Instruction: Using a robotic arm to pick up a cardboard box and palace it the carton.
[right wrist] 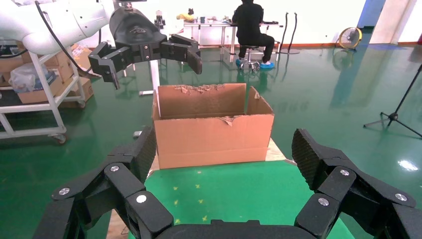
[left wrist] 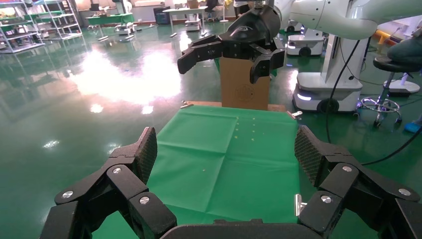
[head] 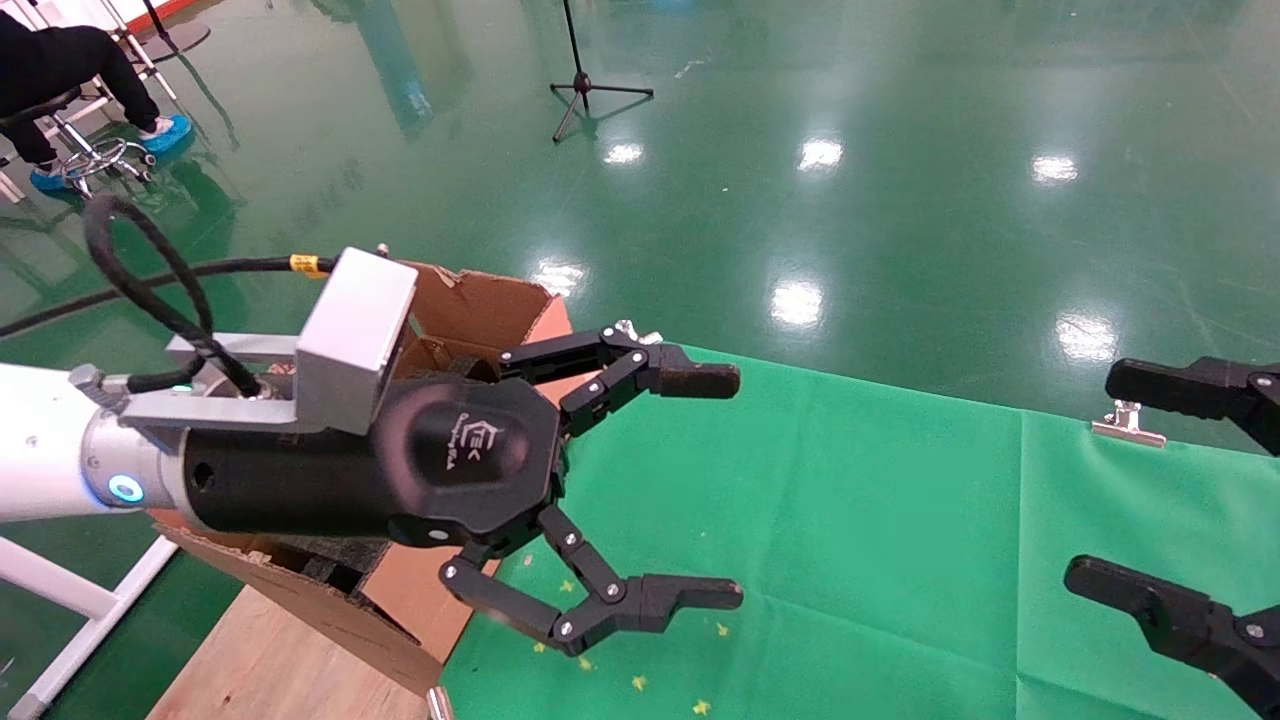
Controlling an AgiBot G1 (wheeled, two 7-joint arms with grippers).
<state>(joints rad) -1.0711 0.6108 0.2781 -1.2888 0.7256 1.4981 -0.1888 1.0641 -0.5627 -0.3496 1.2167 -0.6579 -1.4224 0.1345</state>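
Observation:
The carton [head: 480, 305] stands at the table's left end, flaps up with torn edges; the right wrist view shows its long side [right wrist: 214, 137]. My left gripper [head: 720, 487], on the white arm, hangs open and empty over the carton's near right side, also seen in the right wrist view [right wrist: 154, 67]. My right gripper [head: 1105, 478] is open and empty at the table's right end. A brown cardboard box [left wrist: 244, 92] with a round mark stands behind it, top hidden. I cannot tell whether it is the taped box.
A green cloth [head: 850, 500] covers the table, held by a metal clip [head: 1128, 425] at the far edge. A wooden board [head: 270, 660] lies under the carton. A tripod [head: 590, 85] and a seated person [head: 70, 70] are on the floor beyond.

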